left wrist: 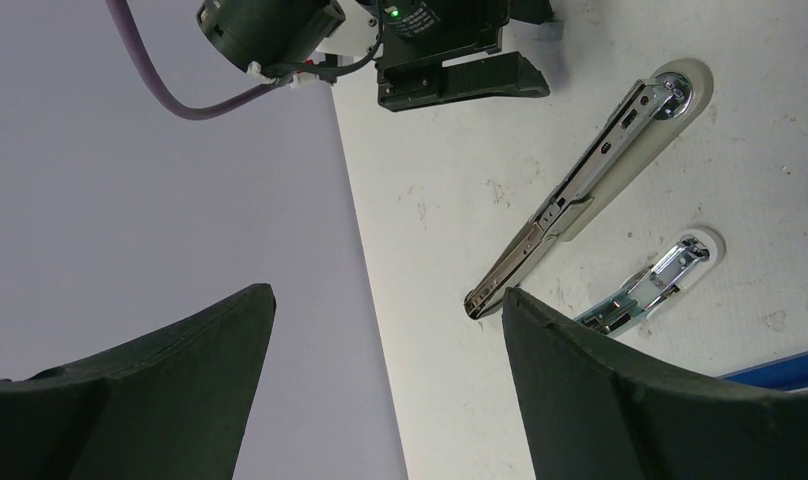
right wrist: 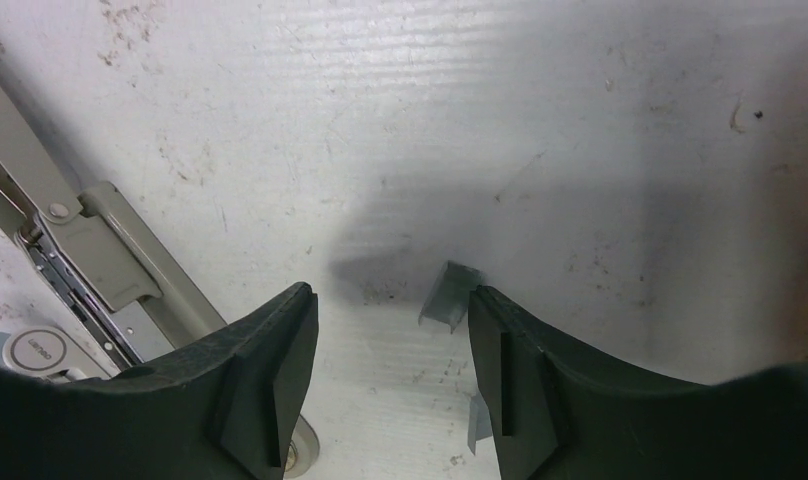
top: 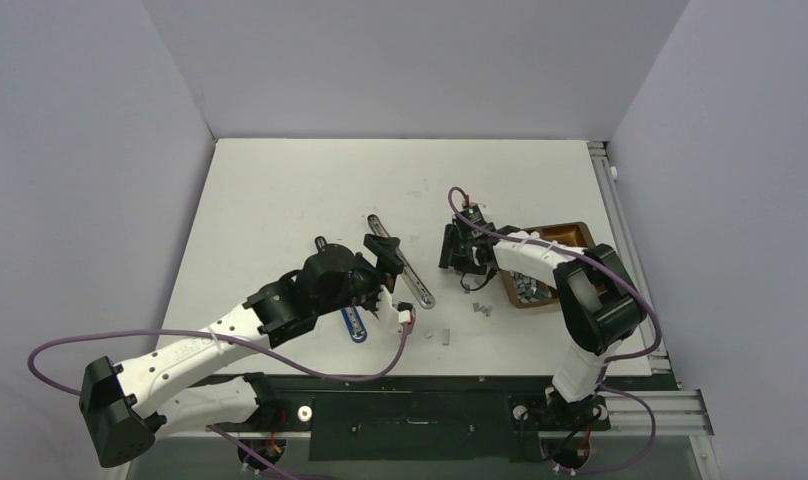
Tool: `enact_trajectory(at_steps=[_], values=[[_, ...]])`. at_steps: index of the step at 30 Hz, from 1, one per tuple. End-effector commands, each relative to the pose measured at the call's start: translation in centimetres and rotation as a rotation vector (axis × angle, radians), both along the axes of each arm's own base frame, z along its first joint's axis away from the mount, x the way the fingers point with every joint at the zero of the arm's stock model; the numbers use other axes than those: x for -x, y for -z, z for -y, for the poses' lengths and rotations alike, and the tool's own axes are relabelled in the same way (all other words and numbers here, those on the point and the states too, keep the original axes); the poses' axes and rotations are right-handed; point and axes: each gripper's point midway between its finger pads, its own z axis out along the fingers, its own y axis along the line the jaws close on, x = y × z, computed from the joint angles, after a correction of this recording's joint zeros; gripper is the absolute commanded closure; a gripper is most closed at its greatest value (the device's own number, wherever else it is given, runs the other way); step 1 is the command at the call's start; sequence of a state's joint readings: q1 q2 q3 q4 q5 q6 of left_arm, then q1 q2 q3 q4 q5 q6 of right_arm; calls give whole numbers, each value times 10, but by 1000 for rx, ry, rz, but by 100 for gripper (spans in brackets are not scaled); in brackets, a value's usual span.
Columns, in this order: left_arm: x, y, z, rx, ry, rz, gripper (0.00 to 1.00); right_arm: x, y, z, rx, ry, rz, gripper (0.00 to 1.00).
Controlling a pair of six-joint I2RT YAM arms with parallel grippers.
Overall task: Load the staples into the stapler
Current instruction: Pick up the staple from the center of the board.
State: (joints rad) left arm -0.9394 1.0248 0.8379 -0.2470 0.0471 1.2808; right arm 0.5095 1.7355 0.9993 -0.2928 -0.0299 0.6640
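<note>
While your left gripper (left wrist: 385,300) hangs with its jaws apart and empty beside the opened stapler (top: 400,262) on the table (top: 280,200), your right gripper (right wrist: 390,300) is spread too, holding nothing, with a staple strip (right wrist: 448,297) lying just beside one fingertip. More staples (top: 525,287) sit in the wooden tray (top: 577,231).

Probably a lab: plain-walled booth (top: 400,60), white table (top: 280,200).

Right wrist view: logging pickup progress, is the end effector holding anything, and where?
Nothing held: right end effector open, a staple strip loose beside one jaw.
</note>
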Motion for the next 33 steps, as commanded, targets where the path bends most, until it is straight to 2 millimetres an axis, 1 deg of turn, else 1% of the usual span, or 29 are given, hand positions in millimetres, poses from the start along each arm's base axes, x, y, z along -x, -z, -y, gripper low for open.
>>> enact_trajectory(at_steps=[1, 6, 10, 13, 17, 20, 23, 29, 33], values=[[1, -14, 3, 51, 17, 33, 18, -21, -9, -5, 16, -11, 47, 44], [0, -14, 3, 49, 15, 37, 18, -28, -10, -19, 4, -45, 47, 44], [1, -12, 1, 46, 13, 36, 18, -25, -11, -24, 15, -62, 50, 44], [2, -9, 0, 41, 16, 36, 18, -24, -17, -23, 19, -61, 65, 44], [3, -9, 1, 42, 20, 37, 18, -28, -28, -13, 60, -44, 96, 44], [3, -9, 0, 44, 17, 36, 18, -28, -31, -7, 90, -33, 103, 44], [3, -8, 0, 43, 17, 33, 18, -27, -29, -6, 91, -23, 94, 44], [4, -8, -1, 54, 6, 18, 18, -28, -27, -21, 40, -29, 90, 44], [1, -8, -4, 81, -45, -22, 18, -31, -23, -27, 41, -32, 86, 45]])
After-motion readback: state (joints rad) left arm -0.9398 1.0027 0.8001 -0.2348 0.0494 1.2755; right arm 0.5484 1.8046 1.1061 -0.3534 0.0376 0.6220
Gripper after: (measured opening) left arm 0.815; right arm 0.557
